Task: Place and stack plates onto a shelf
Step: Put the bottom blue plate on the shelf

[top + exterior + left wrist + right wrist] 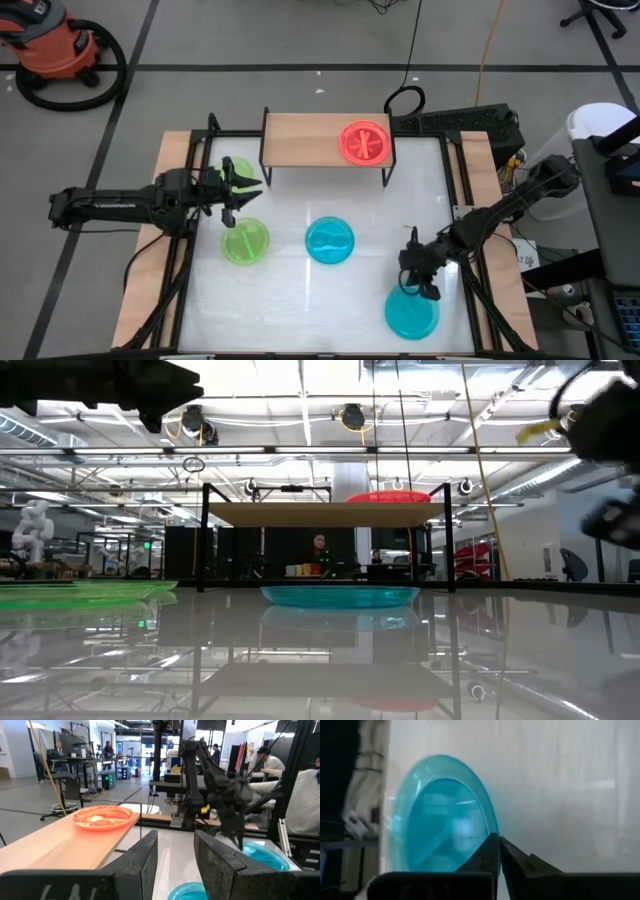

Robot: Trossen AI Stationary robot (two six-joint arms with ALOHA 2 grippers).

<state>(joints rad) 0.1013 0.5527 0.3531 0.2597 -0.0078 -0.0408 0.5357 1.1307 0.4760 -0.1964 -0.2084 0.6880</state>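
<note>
Glossy white surface (300, 300) is reflecting workshop lights; right claw (418, 286) is clenching a blue plate's (411, 313) rim, left claw (243, 190) is hanging parted.

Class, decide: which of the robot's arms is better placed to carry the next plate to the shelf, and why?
The right. Its pincer has shut on the rim of the near blue plate. The left pincer hovers open and empty by the shelf, above the green plates.
</note>
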